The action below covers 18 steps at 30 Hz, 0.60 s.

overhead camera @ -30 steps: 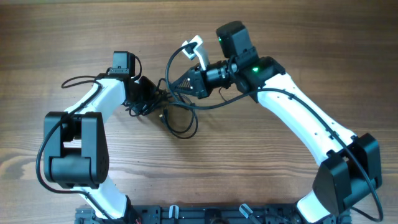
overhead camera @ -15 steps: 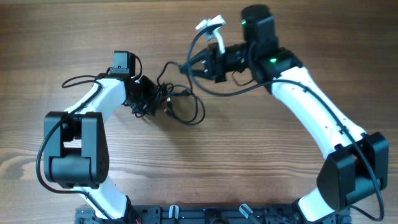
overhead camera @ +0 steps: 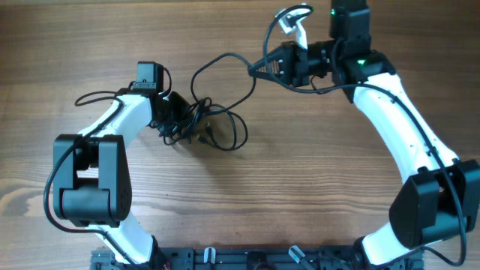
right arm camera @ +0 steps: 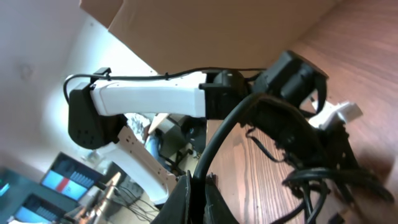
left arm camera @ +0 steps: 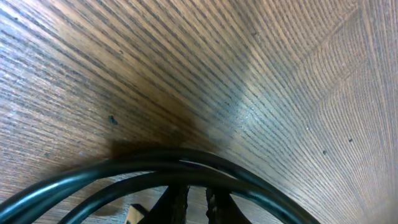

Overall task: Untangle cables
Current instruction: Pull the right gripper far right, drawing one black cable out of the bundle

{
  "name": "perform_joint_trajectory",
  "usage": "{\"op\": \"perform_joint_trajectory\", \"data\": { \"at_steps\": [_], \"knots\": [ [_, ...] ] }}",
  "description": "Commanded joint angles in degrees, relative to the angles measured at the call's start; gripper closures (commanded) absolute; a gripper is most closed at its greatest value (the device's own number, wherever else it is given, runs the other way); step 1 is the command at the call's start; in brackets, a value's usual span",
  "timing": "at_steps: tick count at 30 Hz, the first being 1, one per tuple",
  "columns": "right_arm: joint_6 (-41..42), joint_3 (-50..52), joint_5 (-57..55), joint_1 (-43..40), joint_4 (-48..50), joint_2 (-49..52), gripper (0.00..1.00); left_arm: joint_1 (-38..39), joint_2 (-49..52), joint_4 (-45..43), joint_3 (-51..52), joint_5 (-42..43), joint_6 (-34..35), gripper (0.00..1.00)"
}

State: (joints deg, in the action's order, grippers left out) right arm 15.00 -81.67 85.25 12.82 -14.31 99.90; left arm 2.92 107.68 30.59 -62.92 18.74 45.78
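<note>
1. Black cables (overhead camera: 196,120) bunched in a loose tangle left of centre on the wood-grain table (overhead camera: 300,195), one loop spilling flat toward the middle.
2. Left gripper (overhead camera: 178,124) low at the tangle's left edge, fingers pinched close on the cables, two strands arching just past the fingertips in the left wrist view (left arm camera: 155,169).
3. Right gripper (overhead camera: 256,69) toward the far side of the table, well apart from the tangle, jaws clenched on a single strand curving back to the bunch.
4. Same strand seen from the right wrist camera, emerging from between the closed fingers (right arm camera: 194,186) and bending away toward the left arm.
</note>
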Motion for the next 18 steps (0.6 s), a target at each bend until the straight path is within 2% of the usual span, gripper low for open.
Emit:
{"op": "perform_joint_trajectory", "data": {
  "at_steps": [1, 9, 14, 18],
  "knots": [
    [-5.0, -1.5, 4.2, -2.2, -3.4, -2.4, 0.96, -0.2, 0.9, 0.1, 0.0, -1.9, 0.1, 0.87],
    [0.6, -1.5, 0.6, -13.4, -5.5, -2.4, 0.96, -0.2, 0.9, 0.1, 0.0, -1.9, 0.1, 0.87],
    [-0.6, -1.5, -7.2, -17.9, -16.5, -2.4, 0.96, -0.2, 0.9, 0.0, 0.0, -1.8, 0.1, 0.87],
    [-3.5, -1.5, -21.3, -18.2, -26.8, -2.4, 0.96, -0.2, 0.9, 0.0, -0.1, -1.8, 0.1, 0.87]
  ]
}}
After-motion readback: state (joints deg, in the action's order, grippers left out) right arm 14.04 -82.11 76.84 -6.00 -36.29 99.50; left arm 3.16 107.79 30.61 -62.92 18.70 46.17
